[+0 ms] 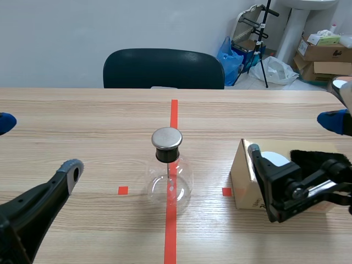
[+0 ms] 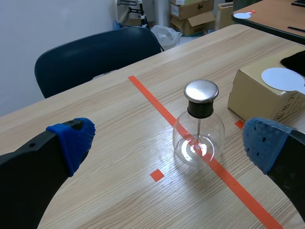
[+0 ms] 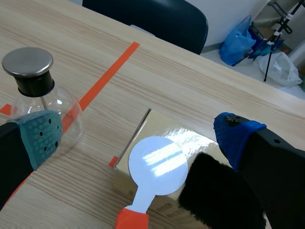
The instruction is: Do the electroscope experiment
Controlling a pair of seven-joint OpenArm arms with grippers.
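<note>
My right hand (image 3: 138,136) hangs wide open over the box (image 3: 195,140). On the box lies the paddle (image 3: 157,164), seemingly light and stiff; I'd pinch its orange handle. The fragile-looking glass electroscope (image 1: 169,176) stands beside the box.

Setting: an indoor test room, part lab and part storeroom, not a home. Evidence: a long wood-grain table (image 1: 82,121) marked with orange-red tape lines (image 1: 174,110), a glass flask electroscope (image 1: 168,170) standing on it, and one dark chair (image 1: 163,69) at the far side before a bare pale wall (image 1: 110,27). Clutter in the far corner: stacked cardboard boxes (image 1: 322,52), a blue plastic bag (image 1: 230,55), a white bag (image 1: 275,70), a black folding stand (image 1: 264,38); a second table (image 2: 281,19) stands beyond.
</note>
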